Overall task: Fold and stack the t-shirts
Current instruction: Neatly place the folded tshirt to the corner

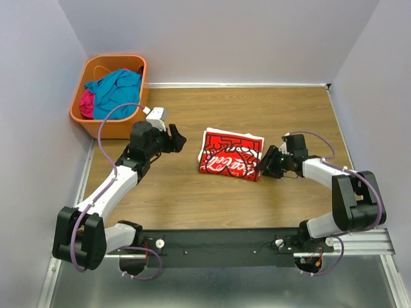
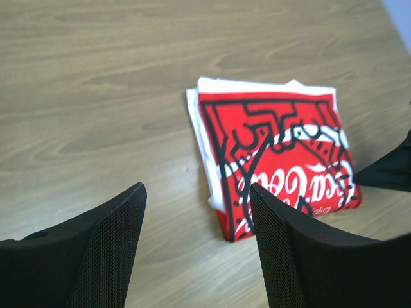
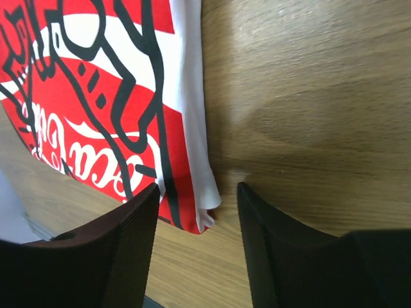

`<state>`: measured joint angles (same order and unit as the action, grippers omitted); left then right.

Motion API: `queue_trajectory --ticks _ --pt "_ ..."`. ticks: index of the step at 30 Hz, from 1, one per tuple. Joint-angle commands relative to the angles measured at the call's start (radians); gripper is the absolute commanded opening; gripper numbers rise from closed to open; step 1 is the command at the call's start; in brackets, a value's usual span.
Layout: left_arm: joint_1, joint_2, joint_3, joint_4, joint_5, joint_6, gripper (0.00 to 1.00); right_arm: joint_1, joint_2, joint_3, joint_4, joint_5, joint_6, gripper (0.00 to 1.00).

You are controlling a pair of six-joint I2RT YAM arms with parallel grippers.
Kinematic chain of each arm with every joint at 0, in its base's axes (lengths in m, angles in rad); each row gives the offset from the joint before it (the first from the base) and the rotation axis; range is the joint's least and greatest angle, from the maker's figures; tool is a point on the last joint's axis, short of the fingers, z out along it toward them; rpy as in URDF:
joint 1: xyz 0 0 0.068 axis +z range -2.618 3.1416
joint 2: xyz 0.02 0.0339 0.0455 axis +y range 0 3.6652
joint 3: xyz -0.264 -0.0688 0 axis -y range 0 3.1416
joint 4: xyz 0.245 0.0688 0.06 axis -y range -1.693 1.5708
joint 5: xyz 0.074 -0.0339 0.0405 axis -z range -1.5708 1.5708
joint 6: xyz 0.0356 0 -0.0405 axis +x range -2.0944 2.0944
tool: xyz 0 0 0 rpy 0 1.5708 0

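Observation:
A white t-shirt with a red printed face and white script (image 1: 230, 156) lies folded on the wooden table; it also shows in the left wrist view (image 2: 276, 151) and the right wrist view (image 3: 103, 109). My left gripper (image 1: 178, 140) is open and empty, left of the shirt and apart from it (image 2: 196, 221). My right gripper (image 1: 264, 168) is open at the shirt's near right corner, its jaws either side of the white hem (image 3: 198, 212) without closing on it. A teal-blue tee (image 1: 114, 90) and a magenta tee (image 1: 87, 102) lie in the orange basket (image 1: 131, 63).
The orange basket stands at the table's far left corner against the wall. Grey walls close the table on three sides. A black rail (image 1: 225, 240) with both arm bases runs along the near edge.

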<state>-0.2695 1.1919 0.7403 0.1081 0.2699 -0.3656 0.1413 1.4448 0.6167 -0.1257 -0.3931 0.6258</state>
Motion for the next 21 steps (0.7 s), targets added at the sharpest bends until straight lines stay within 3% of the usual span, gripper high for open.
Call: queue_trajectory --ticks 1,6,10,11,13,21 --pt "-0.049 -0.061 -0.033 -0.030 -0.125 0.071 0.73 0.033 0.074 0.041 -0.026 0.033 -0.021 0.56" --pt "-0.116 -0.066 -0.029 -0.057 -0.248 0.088 0.72 0.066 0.137 0.087 -0.029 0.019 -0.021 0.46" --pt "-0.116 -0.052 -0.007 -0.088 -0.261 0.079 0.71 0.066 0.158 0.153 -0.058 0.089 -0.095 0.06" --pt "-0.117 -0.052 -0.001 -0.093 -0.261 0.082 0.71 0.066 0.173 0.178 -0.084 0.146 -0.153 0.01" --pt "-0.116 -0.061 -0.005 -0.096 -0.261 0.080 0.71 0.051 0.198 0.248 -0.120 0.250 -0.211 0.01" --pt "-0.117 -0.072 -0.009 -0.091 -0.291 0.083 0.70 -0.181 0.432 0.575 -0.163 0.305 -0.446 0.01"
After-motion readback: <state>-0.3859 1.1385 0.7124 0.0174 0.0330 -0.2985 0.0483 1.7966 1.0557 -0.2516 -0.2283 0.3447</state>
